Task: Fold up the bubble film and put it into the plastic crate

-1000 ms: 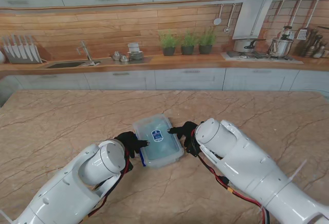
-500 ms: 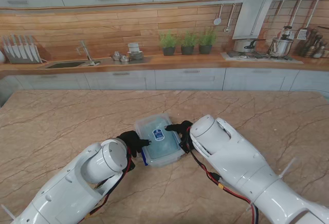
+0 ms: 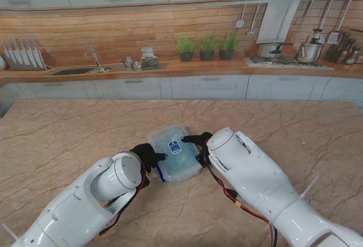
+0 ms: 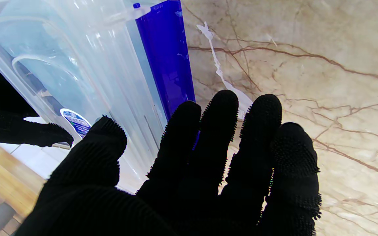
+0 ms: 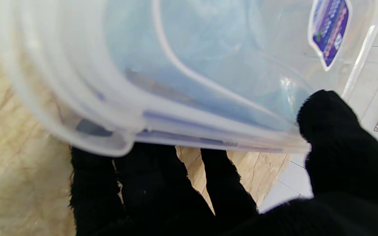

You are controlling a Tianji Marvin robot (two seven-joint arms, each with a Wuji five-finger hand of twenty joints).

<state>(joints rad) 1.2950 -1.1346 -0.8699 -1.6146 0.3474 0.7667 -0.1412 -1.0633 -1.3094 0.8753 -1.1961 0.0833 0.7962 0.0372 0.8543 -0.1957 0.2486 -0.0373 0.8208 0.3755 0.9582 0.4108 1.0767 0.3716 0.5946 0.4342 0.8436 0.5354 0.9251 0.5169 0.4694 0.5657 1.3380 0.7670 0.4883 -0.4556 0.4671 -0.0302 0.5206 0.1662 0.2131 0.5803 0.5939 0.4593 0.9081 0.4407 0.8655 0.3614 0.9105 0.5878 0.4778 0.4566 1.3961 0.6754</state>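
The right hand [image 5: 241, 183], in a black glove, grips the rim of the clear rectangular plastic crate [image 3: 174, 153], thumb over the lid edge and fingers underneath. Across the crate, the left hand [image 4: 189, 164] is part shut and holds the left side, thumb on the lid, its fingers just beside the crate's blue side latch [image 4: 166, 55]. The pale blue bubble film [image 5: 208, 42] appears to lie inside, blurred. The step looks like settling the crate: the right hand should adjust its grip as the left steadies, evenly. The crate's long axis runs away from the robot, slightly leftward.
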